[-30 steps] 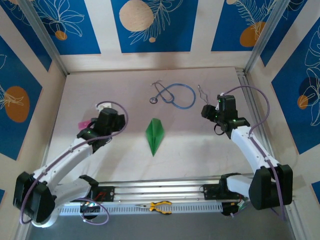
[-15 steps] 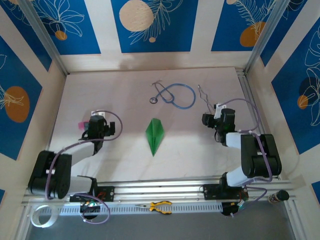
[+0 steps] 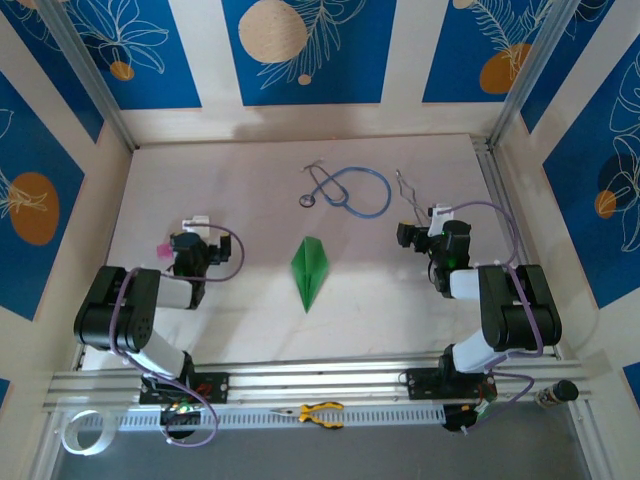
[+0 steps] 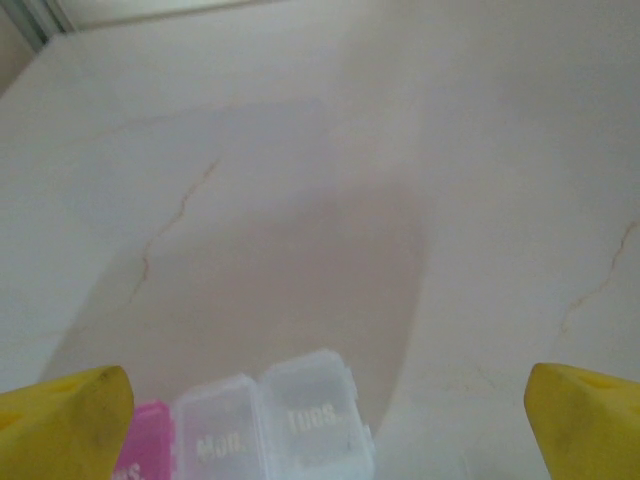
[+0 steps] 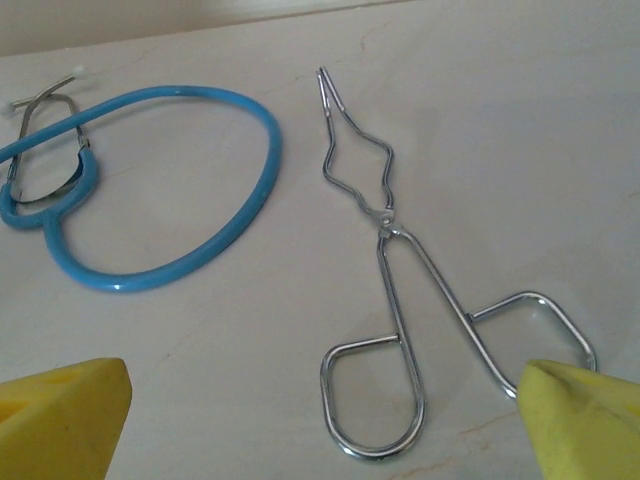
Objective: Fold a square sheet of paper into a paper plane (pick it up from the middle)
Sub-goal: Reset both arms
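Pale table (image 3: 240,180): paper plane (image 3: 308,270) lies free; pill box (image 4: 260,425) cut off below; both jaws gape.

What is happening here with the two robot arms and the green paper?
The green paper plane lies folded in the middle of the table, touched by neither arm. The left hand and the right hand are both open and empty, one on each side of it. The folding looks finished.

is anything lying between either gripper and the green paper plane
Nothing visible does. Bare table separates the paper plane from the left gripper and the right gripper. The stethoscope and wire tongs lie farther back; the pill box is beside the left gripper.
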